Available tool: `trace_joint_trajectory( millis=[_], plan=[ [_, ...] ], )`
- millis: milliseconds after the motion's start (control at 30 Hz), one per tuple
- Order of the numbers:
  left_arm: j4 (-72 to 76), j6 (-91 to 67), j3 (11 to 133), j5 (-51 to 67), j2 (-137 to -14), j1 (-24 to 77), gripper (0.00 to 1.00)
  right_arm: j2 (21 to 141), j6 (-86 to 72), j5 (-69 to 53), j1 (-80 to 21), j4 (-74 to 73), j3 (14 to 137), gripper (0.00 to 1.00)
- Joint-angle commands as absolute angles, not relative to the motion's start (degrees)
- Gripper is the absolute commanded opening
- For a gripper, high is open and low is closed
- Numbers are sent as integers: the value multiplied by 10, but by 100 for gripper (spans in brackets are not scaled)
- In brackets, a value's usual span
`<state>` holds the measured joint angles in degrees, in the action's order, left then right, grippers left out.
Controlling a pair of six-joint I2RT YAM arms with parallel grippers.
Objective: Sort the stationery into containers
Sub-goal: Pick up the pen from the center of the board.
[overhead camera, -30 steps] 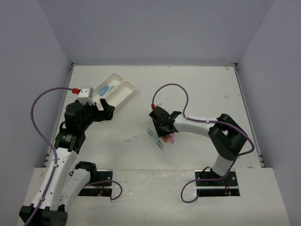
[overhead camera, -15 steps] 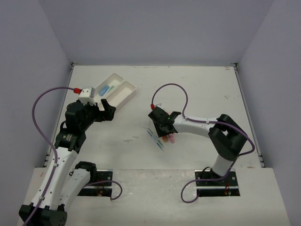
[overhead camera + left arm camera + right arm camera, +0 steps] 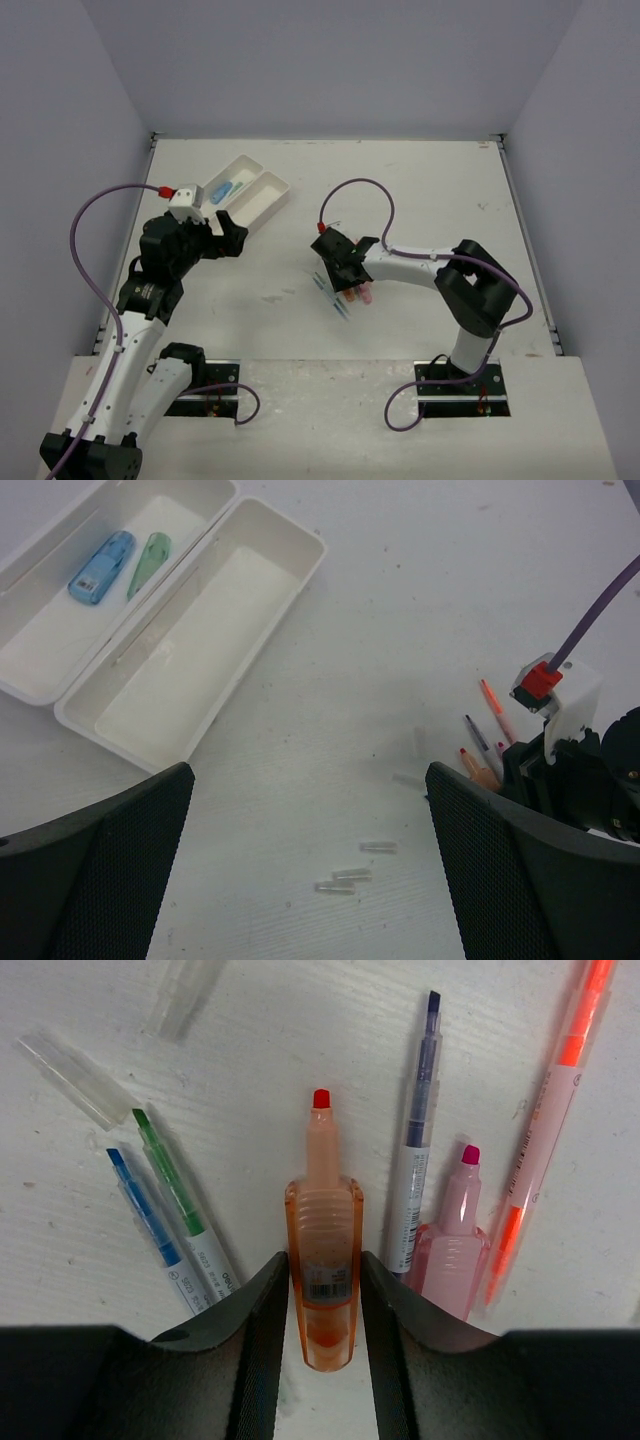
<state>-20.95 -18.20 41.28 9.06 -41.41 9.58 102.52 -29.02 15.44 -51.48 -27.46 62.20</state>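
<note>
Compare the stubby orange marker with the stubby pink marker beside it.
The stubby orange marker sits clamped in the right tool; the stubby pink marker lies free beside it. The orange one has a red tip, the pink one a magenta tip. A barcode label shows on the orange one; none shows on the pink. Both are translucent, uncapped, pointing the same way.
</note>
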Motion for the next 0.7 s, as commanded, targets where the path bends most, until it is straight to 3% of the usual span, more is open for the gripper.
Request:
trace_joint_trajectory(
  millis=[0,133,200,267,433,533,667],
  plan=[
    [-197,-165,409,103,-414,101,100,1047,-304,147,-519,-274,635,36],
    [-197,-165,410,102,-413,103,100,1053,-306,143,-519,-270,629,32],
    [-197,-171,412,104,-416,102,100,1047,-307,146,-520,-268,629,13],
    [-198,-186,420,117,-424,102,100,1033,-304,154,-522,-275,633,2],
    [-145,-284,421,232,-451,102,100,931,-282,193,-538,-288,654,0],
    [55,-411,362,354,-461,126,100,855,-250,213,-572,-251,643,0],
    [196,-483,330,336,-478,210,99,768,-221,233,-614,-180,601,0]
  ],
)
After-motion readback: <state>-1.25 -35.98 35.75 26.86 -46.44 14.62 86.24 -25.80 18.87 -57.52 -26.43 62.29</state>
